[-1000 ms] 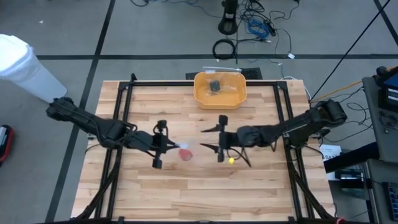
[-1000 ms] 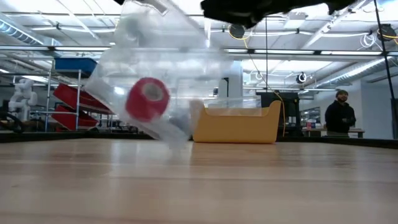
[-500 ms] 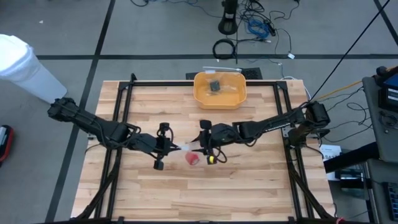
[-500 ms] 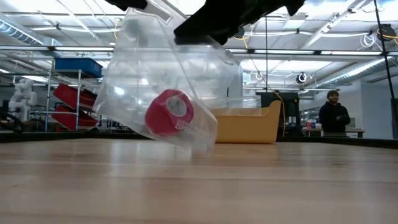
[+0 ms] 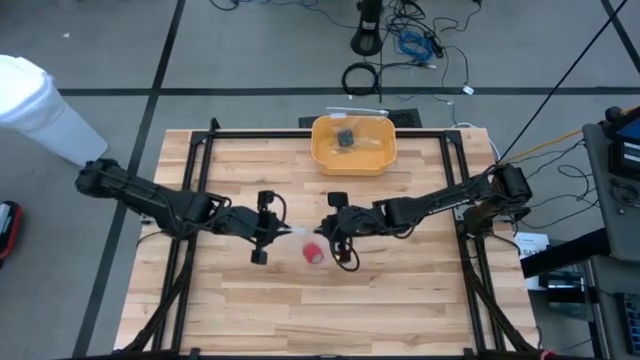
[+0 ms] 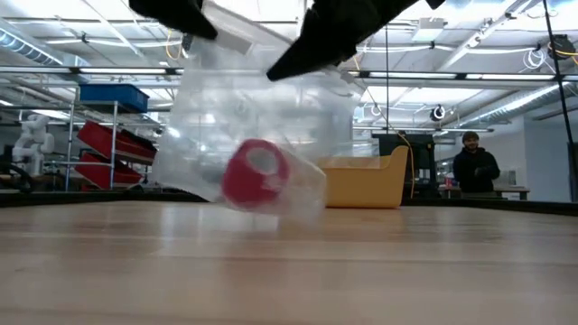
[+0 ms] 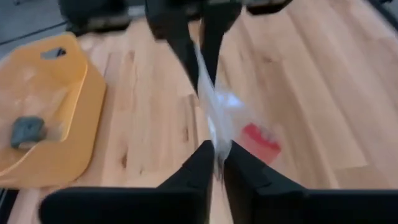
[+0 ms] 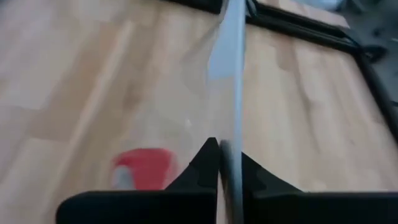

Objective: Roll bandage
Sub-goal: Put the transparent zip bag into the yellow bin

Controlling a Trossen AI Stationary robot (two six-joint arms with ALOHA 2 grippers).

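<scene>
Mid-table, both grippers pinch one clear bag (image 6: pixel 262 135) from opposite sides.
Left gripper (image 5: pixel 268 230) at nine o'clock, right gripper (image 5: pixel 327 233) at three, each closed on plastic; bandage (image 5: pixel 313 251), apparently rolled, hangs inside below, nearer the right.

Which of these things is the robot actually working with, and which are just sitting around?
In use:
- red bandage roll
- clear plastic bag holding it
- left gripper, shut on the bag
- right gripper, shut on the bag

Lying about:
- yellow tray
- dark object in the tray

Crinkled plastic bag (image 6: pixel 262 126) blurs the bandage (image 6: pixel 253 176); both arms cut off above.
</scene>
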